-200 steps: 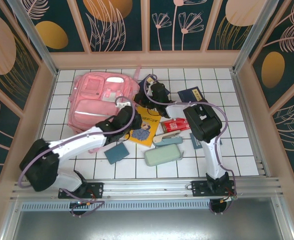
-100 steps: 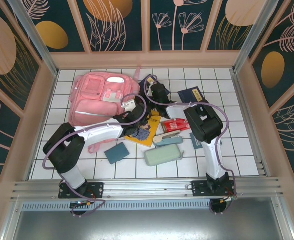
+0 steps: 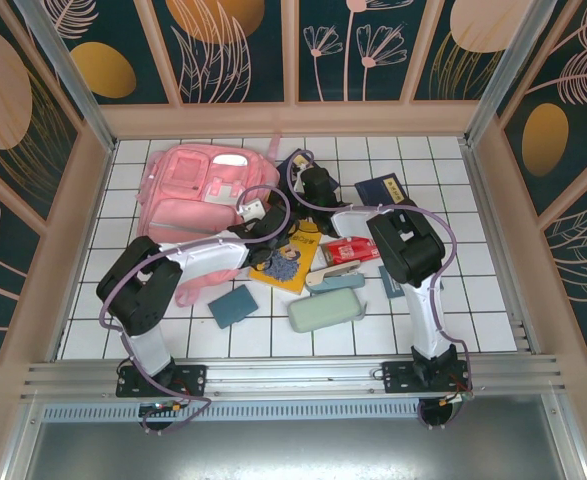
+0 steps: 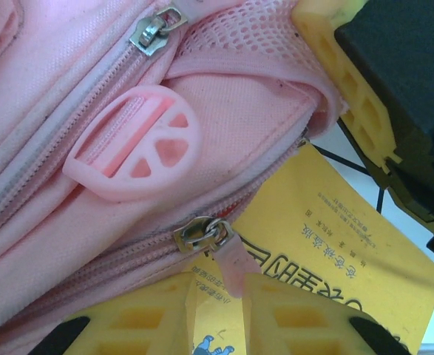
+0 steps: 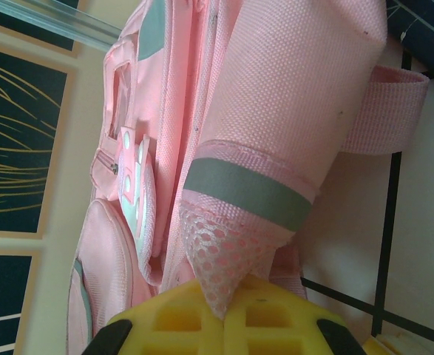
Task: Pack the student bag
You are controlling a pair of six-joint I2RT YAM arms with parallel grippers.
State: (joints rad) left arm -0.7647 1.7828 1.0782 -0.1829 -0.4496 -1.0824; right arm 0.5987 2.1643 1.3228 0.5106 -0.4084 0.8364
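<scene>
While every loose school item lies outside the bag, packing looks barely begun. Near 6 o'clock on the white tiled table [image 3: 473, 300] sits a pale green pencil case [image 3: 325, 311], with a small blue notebook [image 3: 233, 305] at its 9 o'clock. Beyond them lie a yellow booklet [image 3: 298, 262], a red pack [image 3: 353, 247] and, toward 1 o'clock, a dark blue booklet [image 3: 381, 190]. The student bag [image 3: 198, 200] lies flat at 10 o'clock, front pockets up. I judge that opening it is the step in hand and that all the filling remains. How far the zip is open I cannot tell. The left arm folds back over its base, its forearm running toward 2 o'clock to the bag's near right edge. The left gripper [image 4: 218, 285] has its fingers drawn to a narrow slot at the pink zipper pull [image 4: 231, 266]. The right arm bends at its elbow and reaches toward 10 o'clock. The right gripper [image 5: 220, 303] has its fingers pressed together on the mesh side pocket [image 5: 217, 259].
</scene>
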